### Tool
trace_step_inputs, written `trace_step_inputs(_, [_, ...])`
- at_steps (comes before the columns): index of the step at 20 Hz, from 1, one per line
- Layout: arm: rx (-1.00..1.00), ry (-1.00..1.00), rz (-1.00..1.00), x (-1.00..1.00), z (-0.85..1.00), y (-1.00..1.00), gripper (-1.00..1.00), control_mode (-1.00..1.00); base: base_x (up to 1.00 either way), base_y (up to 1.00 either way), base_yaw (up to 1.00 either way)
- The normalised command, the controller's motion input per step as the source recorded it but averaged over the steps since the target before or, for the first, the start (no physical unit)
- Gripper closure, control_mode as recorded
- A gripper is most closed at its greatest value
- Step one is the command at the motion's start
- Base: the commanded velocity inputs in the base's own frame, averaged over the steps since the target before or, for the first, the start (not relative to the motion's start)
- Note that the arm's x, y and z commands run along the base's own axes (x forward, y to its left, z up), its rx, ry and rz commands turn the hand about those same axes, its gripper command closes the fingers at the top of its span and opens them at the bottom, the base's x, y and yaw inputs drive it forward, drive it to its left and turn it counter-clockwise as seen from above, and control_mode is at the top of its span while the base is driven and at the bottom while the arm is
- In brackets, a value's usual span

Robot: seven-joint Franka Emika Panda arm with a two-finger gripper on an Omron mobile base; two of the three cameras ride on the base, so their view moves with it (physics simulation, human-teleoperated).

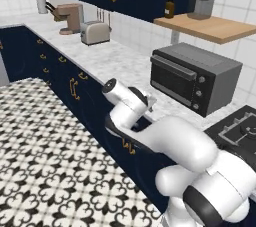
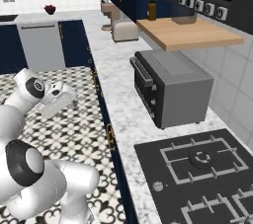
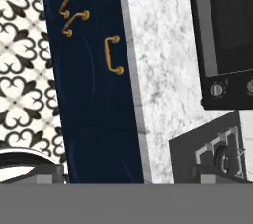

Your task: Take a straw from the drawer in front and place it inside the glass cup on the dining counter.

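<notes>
Robot arm at the wall counter [image 1: 107,58], before the first reach. The gripper [image 2: 63,100] is held over the patterned floor [image 1: 45,161], just off the counter's front edge, with its jaws standing wide and nothing between them. In the hand view, a navy front with a single curved brass handle [image 3: 113,55] is seen just below the counter's edge and is taken to be the drawer [image 3: 99,57]; it is fully shut. The straw is therefore judged to lie hidden inside it, and its exact position cannot be told.

The handle is rigid and is best hooked or pinched at its middle, so that the drawer is drawn out squarely. The straw is expected to be very light, thin, smooth and easily bent or crushed. It is likely to roll on the drawer floor and to slip or swing between the pads. A gentle pinch across its width, near mid-length, is advised. A toaster oven [image 1: 195,78] and a stove [image 2: 197,168] stand further back on the counter.
</notes>
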Motion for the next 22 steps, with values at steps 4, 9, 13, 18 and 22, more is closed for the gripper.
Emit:
trace_step_inputs(4, [-0.37,0.00,-0.12,0.29,-0.74,-0.01,-1.00,-1.00,0.00,0.00,0.00])
trace_step_inputs(9, [-0.34,0.00,-0.13,0.28,-0.50,-0.20,-1.00,-1.00,0.00,0.00,0.00])
trace_step_inputs(13, [-0.25,0.00,-0.12,0.34,-0.44,-0.38,-1.00,-1.00,0.00,0.00,0.00])
trace_step_inputs(18, [-0.19,0.00,-0.15,0.31,-0.42,-0.35,-1.00,-1.00,0.00,0.00,0.00])
trace_step_inputs(22, [-0.15,0.00,-0.13,0.32,-0.47,-0.22,-1.00,-1.00,0.00,0.00,0.00])
